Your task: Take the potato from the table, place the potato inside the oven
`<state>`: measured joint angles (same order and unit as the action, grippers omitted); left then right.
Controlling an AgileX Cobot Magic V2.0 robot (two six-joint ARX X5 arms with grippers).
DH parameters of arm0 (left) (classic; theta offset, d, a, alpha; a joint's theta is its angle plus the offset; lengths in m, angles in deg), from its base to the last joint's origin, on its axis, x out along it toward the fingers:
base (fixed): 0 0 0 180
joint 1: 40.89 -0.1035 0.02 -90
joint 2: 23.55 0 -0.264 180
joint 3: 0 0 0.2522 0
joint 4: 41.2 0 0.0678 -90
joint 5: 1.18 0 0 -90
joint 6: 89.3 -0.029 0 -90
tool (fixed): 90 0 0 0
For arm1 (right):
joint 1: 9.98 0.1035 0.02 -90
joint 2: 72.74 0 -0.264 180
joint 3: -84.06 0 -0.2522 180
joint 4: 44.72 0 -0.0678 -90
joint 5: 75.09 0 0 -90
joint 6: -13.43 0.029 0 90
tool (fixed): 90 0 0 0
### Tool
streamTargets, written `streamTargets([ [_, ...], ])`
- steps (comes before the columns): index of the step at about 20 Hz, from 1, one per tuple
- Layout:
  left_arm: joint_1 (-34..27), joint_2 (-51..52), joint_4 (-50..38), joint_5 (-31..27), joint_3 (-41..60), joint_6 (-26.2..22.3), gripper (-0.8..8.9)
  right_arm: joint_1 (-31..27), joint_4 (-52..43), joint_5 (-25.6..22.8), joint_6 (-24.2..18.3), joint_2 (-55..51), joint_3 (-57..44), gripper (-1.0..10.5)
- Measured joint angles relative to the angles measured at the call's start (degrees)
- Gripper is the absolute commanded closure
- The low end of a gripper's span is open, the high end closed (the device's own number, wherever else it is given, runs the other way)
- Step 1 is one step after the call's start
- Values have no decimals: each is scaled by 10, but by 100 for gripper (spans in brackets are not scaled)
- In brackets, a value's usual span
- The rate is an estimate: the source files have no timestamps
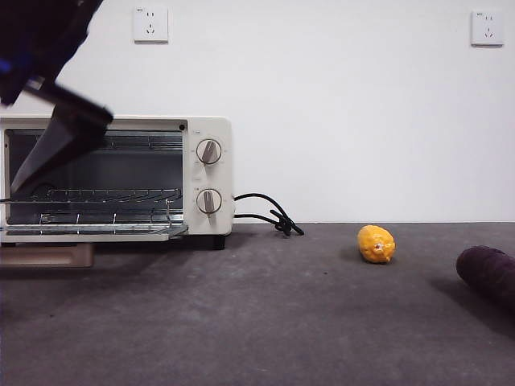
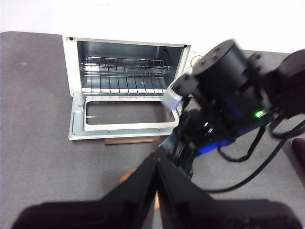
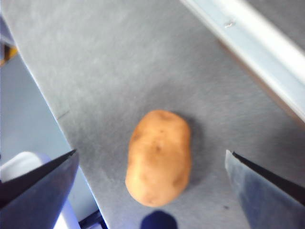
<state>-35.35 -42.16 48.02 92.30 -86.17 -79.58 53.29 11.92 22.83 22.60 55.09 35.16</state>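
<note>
The potato [image 3: 159, 160], orange-brown and oval, lies on the grey table [image 3: 95, 62] close to the edge of the oven's lowered door [image 3: 248, 47]. My right gripper [image 3: 150, 151] hovers above it, open wide, one jaw on each side and neither touching. The left wrist view shows only orange slivers of the potato [image 2: 125, 177] behind my left gripper's fingers. The cream-white oven [image 1: 208, 177] stands at the left, door down, wire rack [image 2: 124, 67] bare. My left gripper [image 2: 156, 164] is shut and holds nothing, back from the oven. The front view does not show the potato.
A dark arm [image 1: 56, 137] crosses the oven's opening from the top left. A yellow fruit [image 1: 376, 244] and a dark purple vegetable [image 1: 487, 273] lie to the right. The black cord [image 1: 273, 215] trails beside the oven. The oven's handle [image 1: 48, 256] sits under the door.
</note>
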Motion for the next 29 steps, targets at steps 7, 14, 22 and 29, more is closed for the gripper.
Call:
streamTargets([
  [7,0,0,0,28,0,-7,818,8,-8,0,-1,55,0,255],
  [14,0,0,1,28,0,-16,818,9,-6,0,0,85,1,259],
  [22,0,0,1,29,0,-17,818,31,-14,-13,21,95,1,958],
  [29,0,0,1,29,0,-20,818,26,-3,-21,42,83,1,942],
])
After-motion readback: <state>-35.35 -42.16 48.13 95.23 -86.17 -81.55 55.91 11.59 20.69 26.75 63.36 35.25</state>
